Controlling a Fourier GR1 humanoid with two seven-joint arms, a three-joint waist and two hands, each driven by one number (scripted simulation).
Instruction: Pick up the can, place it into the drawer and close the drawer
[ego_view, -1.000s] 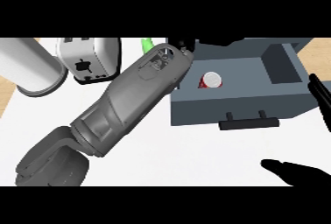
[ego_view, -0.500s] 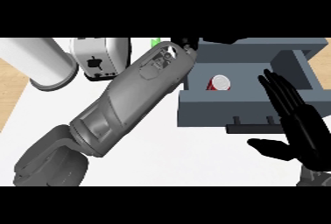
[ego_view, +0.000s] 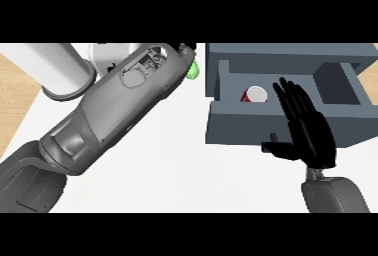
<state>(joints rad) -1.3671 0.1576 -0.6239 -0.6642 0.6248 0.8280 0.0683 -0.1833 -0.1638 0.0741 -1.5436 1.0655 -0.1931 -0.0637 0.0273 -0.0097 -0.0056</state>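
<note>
The red can (ego_view: 255, 94) with its pale top stands inside the open grey-blue drawer (ego_view: 240, 127), near the drawer's front wall. My right hand (ego_view: 308, 131) is open, fingers straight and pointing up. It lies over the drawer's front panel, with its fingertips reaching above the drawer's inside just right of the can. My left forearm runs from the lower left up to the top centre. Of my left hand (ego_view: 184, 47) only a dark sliver shows at the upper edge, left of the drawer.
A white cylinder (ego_view: 55, 70) stands at the far left, with a white appliance (ego_view: 109, 52) beside it, partly behind my left forearm. Something green (ego_view: 193, 70) peeks out between the forearm and the drawer. Wooden surface borders the white counter at the left.
My right hand has come up from the lower right corner onto the drawer's front panel. The drawer and can now sit further right in view. The left arm has shifted left.
</note>
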